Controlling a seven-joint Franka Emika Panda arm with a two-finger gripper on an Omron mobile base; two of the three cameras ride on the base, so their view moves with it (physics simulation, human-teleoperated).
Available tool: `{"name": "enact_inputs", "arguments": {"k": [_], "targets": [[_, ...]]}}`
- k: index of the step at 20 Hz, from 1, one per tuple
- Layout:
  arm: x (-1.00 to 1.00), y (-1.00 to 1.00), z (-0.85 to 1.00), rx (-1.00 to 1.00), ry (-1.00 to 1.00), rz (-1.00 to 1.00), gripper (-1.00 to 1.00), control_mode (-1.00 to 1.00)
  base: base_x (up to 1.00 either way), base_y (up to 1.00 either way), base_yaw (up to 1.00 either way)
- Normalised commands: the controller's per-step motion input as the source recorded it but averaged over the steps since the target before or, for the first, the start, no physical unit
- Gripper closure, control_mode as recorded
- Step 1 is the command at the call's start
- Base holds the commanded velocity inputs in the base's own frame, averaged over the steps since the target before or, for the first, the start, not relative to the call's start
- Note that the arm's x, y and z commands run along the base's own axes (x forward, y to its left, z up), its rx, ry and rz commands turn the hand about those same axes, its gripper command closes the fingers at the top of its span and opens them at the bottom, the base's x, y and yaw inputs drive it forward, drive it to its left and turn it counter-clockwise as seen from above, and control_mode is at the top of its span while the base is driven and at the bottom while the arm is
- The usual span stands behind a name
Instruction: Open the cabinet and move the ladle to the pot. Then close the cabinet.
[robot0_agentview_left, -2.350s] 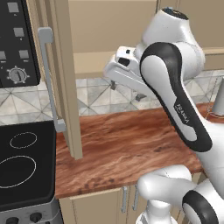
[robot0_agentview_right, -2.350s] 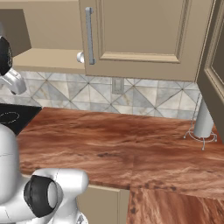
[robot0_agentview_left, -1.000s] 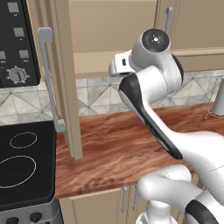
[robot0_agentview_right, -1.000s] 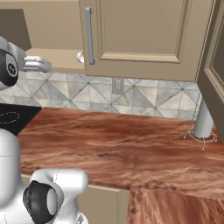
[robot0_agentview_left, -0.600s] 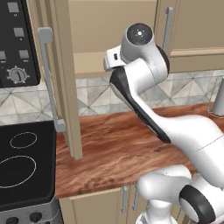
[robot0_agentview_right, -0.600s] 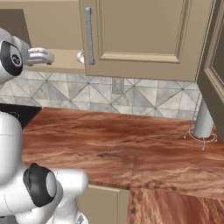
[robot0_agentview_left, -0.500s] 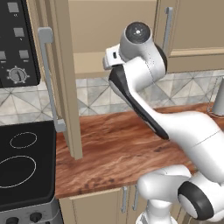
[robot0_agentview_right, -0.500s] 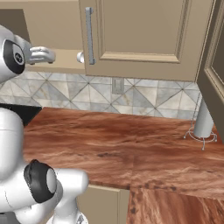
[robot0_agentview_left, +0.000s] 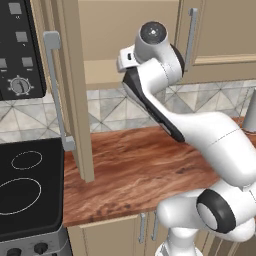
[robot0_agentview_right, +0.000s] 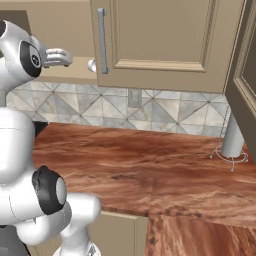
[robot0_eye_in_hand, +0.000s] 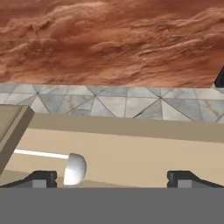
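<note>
1. Slim pale silvery-grey ladle (robot0_eye_in_hand: 52, 160) lies on the tan cabinet (robot0_eye_in_hand: 131, 151) shelf, at 9–10 o'clock from the gripper (robot0_eye_in_hand: 111, 178) in hand view.
2. Long axis runs 9 to 3; bowl end nearest the left fingertip.
3. Gripper spread wide, holding nothing.

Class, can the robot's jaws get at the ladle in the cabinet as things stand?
Probably yes. The cabinet door stands swung open, and in the hand view the ladle lies on the shelf just ahead of the gripper, whose jaws are wide apart. Nothing lies between them.
</note>
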Motion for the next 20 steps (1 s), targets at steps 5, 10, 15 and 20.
{"name": "enact_inputs", "arguments": {"k": [5,10,15,20], "targets": [[0.24,-0.15,0.0,0.0,-0.13,0.0,-1.0,-1.0,0.0,0.0,0.0],[0.16,-0.23,0.0,0.0,-0.07,0.0,-1.0,-1.0,0.0,0.0,0.0],[0.09,-0.23,0.0,0.0,0.0,-0.01,-1.0,-1.0,0.0,0.0,0.0],[0.19,-0.04,0.0,0.0,0.0,-0.04,-1.0,-1.0,0.0,0.0,0.0]]}}
